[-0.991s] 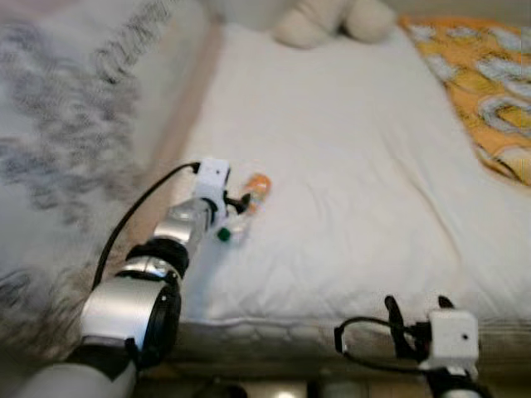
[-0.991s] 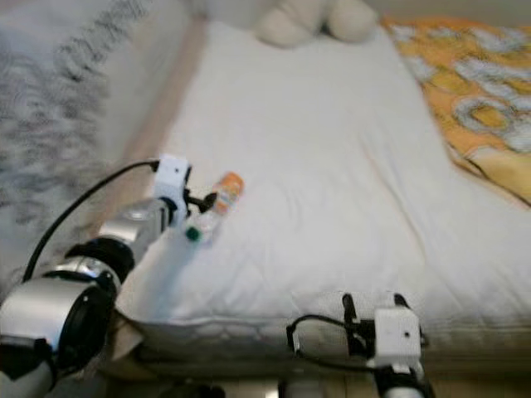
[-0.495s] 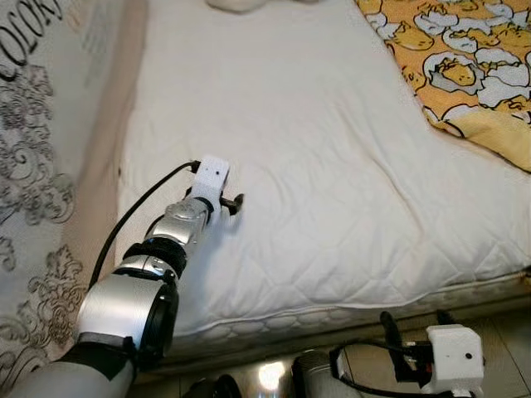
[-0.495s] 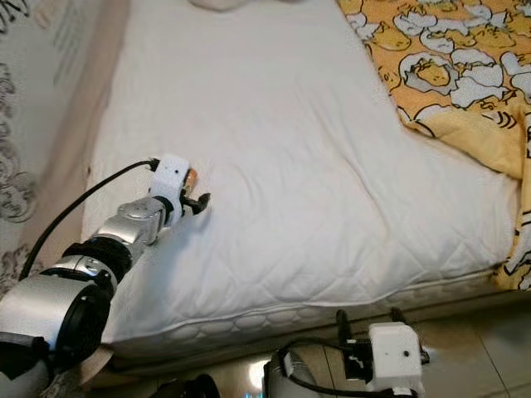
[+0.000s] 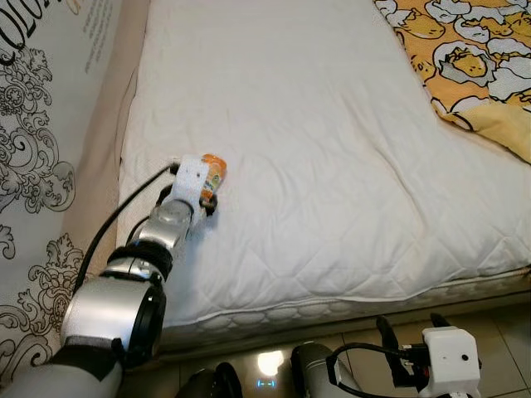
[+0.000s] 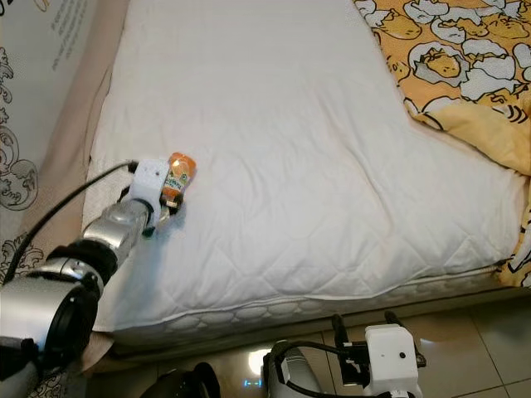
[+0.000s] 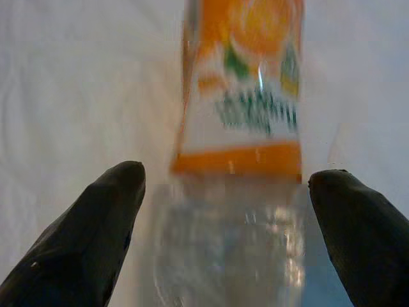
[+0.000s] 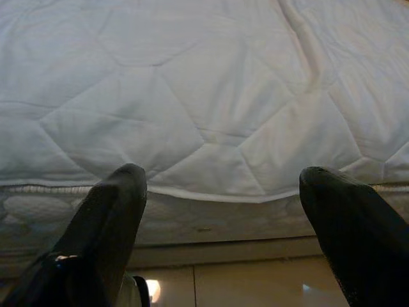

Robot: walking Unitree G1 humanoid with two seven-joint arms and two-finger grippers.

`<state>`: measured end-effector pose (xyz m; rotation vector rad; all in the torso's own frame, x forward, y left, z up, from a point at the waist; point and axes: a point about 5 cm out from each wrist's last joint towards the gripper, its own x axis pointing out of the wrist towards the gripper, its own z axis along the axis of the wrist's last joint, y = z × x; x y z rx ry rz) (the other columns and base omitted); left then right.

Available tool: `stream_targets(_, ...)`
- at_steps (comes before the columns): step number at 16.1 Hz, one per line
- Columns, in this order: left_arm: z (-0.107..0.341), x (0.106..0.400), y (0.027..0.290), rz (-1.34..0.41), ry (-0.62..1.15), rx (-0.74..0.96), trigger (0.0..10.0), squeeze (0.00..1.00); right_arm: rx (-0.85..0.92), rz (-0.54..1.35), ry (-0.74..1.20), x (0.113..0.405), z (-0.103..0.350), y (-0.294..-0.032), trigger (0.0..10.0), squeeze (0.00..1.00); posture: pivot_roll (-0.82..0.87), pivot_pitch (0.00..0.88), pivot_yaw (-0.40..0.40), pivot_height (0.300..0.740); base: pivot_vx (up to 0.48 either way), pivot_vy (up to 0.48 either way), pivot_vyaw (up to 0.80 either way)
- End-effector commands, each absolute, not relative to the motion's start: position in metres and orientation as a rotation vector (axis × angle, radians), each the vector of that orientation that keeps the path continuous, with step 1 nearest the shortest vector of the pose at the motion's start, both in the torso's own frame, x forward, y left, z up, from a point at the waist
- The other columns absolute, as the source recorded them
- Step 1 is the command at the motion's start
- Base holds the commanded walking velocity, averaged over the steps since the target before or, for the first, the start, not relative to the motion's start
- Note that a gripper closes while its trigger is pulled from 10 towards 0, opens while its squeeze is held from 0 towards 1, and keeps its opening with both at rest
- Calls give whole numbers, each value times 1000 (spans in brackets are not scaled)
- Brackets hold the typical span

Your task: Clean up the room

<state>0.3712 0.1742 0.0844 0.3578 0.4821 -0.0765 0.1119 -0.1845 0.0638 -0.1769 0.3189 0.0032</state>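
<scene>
On the mattress (image 5: pixel 332 166), near its left edge, a bottle (image 5: pixel 212 172) lies just ahead of the left gripper (image 5: pixel 204 197).

Landmark is the mattress: the clear bottle with an orange label rests on its white quilted top, well apart from the yellow patterned blanket (image 5: pixel 465 58) on the far right side. Its long axis runs roughly in line with the left arm's reach, clear end toward the wrist, orange end pointing away. The left gripper's fingers (image 7: pixel 83 236) are spread, one on each side of the bottle's near end, apparently not yet pinching. The right gripper (image 8: pixel 223 243), also spread, hangs low by the mattress's front edge, much farther off, so the left arm looks best placed to grasp.
</scene>
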Motion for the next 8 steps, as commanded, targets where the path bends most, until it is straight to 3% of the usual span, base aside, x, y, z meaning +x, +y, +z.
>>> stream_targets(1,75,366,175,-79,525,386,10000,0,-192,15,328,111,65,-185,10000,0,-466,197,26,719,0,0,0)
stream_targets(6,60,357,160,-145,576,312,10000,0,-206,26,330,116,66,-189,10000,0,-461,189,10,719,0,0,0)
stream_targets(7,67,362,159,-131,540,276,0,0,-208,30,324,119,66,-188,10000,0,-462,183,11,719,0,0,0)
stream_targets(8,68,362,159,-129,537,271,0,0,-208,31,322,120,66,-187,10000,0,-462,183,11,719,0,0,0)
